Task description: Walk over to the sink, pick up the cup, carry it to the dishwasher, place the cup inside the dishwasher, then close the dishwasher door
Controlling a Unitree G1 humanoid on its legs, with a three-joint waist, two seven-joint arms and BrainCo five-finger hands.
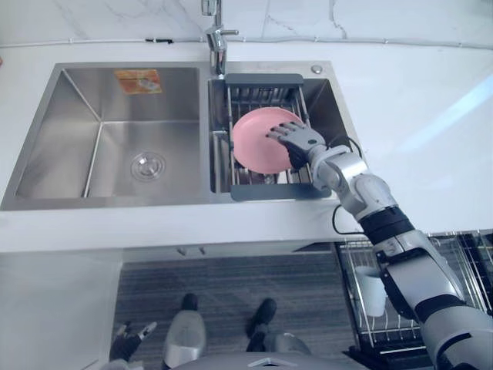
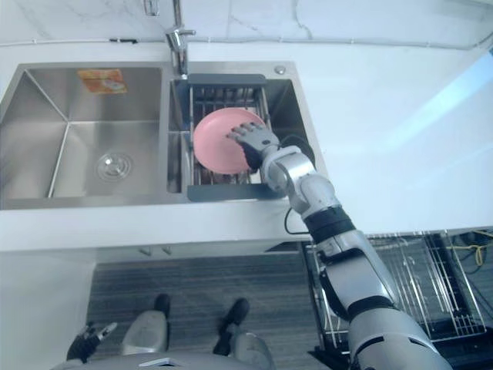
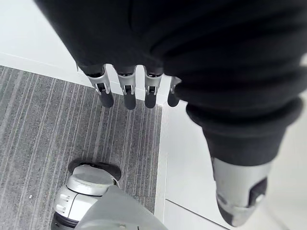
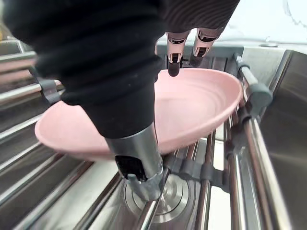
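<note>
Right hand [image 1: 302, 141] outstretched on pink plate [image 1: 253, 142]

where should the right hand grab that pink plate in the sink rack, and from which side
Its right rim, coming from the right. The pink plate lies tilted, hollow side up, across the rack, with that edge lifted off the bars, so a thumb could probably slip under while fingers press on top. The right hand rests straight fingers there.
</note>
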